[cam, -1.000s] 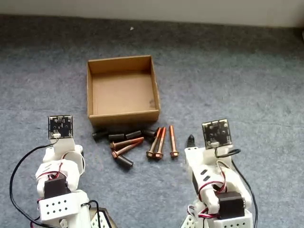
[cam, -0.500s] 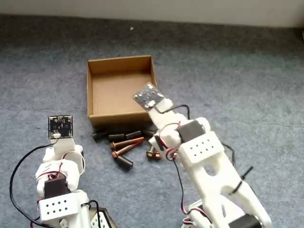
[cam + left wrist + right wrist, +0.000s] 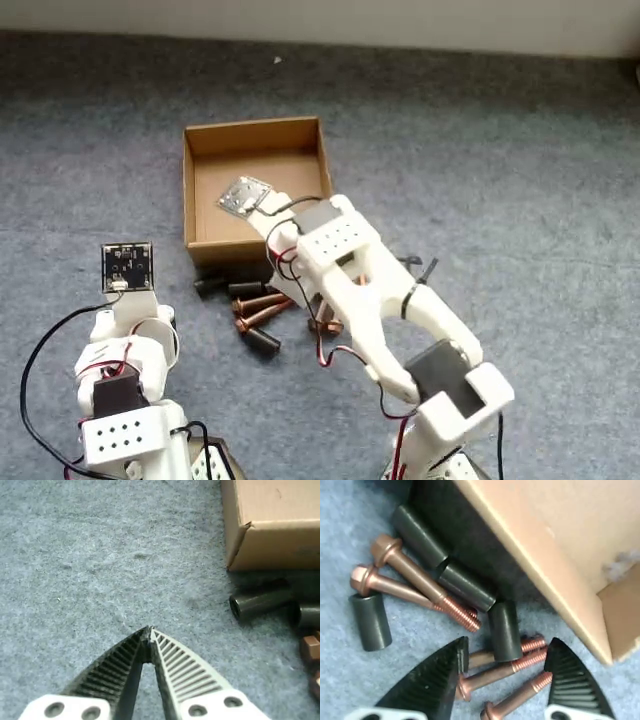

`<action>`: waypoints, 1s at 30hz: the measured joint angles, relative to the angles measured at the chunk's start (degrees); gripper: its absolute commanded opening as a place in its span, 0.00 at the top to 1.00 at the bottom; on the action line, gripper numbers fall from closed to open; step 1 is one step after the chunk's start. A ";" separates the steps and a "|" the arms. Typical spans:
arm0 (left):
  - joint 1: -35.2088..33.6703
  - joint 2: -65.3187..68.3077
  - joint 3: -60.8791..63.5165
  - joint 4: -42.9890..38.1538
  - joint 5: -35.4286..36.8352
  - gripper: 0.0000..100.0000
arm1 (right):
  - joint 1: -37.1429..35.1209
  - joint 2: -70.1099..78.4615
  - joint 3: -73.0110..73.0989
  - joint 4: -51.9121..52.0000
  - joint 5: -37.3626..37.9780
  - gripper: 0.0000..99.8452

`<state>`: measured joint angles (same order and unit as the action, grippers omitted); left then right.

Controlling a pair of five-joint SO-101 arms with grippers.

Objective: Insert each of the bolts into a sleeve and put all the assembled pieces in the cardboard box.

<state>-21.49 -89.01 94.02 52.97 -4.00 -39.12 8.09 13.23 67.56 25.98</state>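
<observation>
**Right arm positioned over the loose parts.** The right gripper (image 3: 506,647), jaws spread wide, is hovering over the parts lying on the grey carpet (image 3: 500,150) just in front of the cardboard box (image 3: 255,125). Its opening is bracketing one dark sleeve (image 3: 504,630) and the threaded ends of three copper bolts (image 3: 495,673), presumably to single out one piece. Two further bolts (image 3: 415,572) are lying crossed beside other sleeves (image 3: 465,585) along the box's near wall. The left gripper (image 3: 150,631), jaws pressed together on nothing, is sitting low over bare carpet apart from the pile, likely waiting for the mating part. No bolt appears seated in a sleeve yet.
</observation>
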 measured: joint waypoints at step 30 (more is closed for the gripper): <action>0.00 0.00 0.00 0.00 0.00 0.99 | 2.37 14.86 -22.15 22.24 7.30 0.99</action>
<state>-21.49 -89.01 94.02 52.97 -4.00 -36.75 22.95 -8.92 89.80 33.27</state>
